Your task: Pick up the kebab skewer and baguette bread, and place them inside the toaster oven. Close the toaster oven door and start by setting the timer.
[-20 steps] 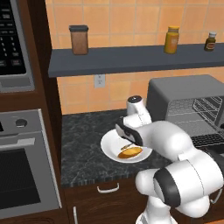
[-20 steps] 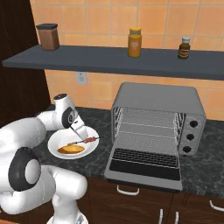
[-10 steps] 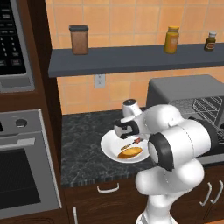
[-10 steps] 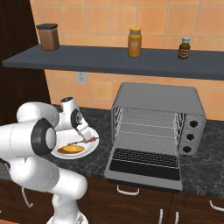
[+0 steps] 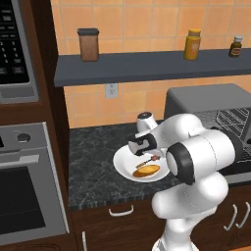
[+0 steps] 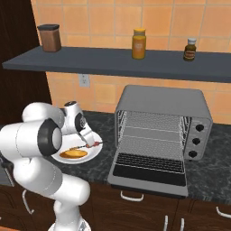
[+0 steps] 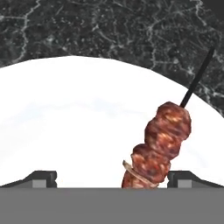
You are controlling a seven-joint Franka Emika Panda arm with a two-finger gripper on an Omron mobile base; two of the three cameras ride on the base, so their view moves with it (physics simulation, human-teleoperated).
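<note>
Nothing is loaded yet; the task is at its first pick. Far left of the left base view stands the built-in steel oven [image 5: 24, 191], no part of this job. Next along the dark surface [image 5: 93, 166] sits the white plate [image 5: 122, 164], and on it lie both foods: the bread [image 5: 146, 170] toward the front edge and the skewer [image 5: 148, 160] just behind it, slanting across the plate. The pincer [image 7: 111, 177] hangs low over the plate, jaws spread to their widest and holding nothing; in the hand view the skewer's meat chunks [image 7: 159, 144] rise between the two finger tips, nearer the right one, with the bare stick running off past the plate rim onto the surface. Whether the tips touch the plate I cannot tell. Judged from that, the step in hand is the approach to grasp the skewer, not yet closed. Further right, well apart from the plate, the toaster oven [image 6: 162, 101] stands with its door [image 6: 149, 170] dropped flat open and the wire rack [image 6: 151, 144] bare. Its knobs [image 6: 197, 140] sit on the right front panel, untouched as far as can be seen. Left to do: grip and carry the skewer to the rack, return for the bread, shut the door, turn the timer.
</note>
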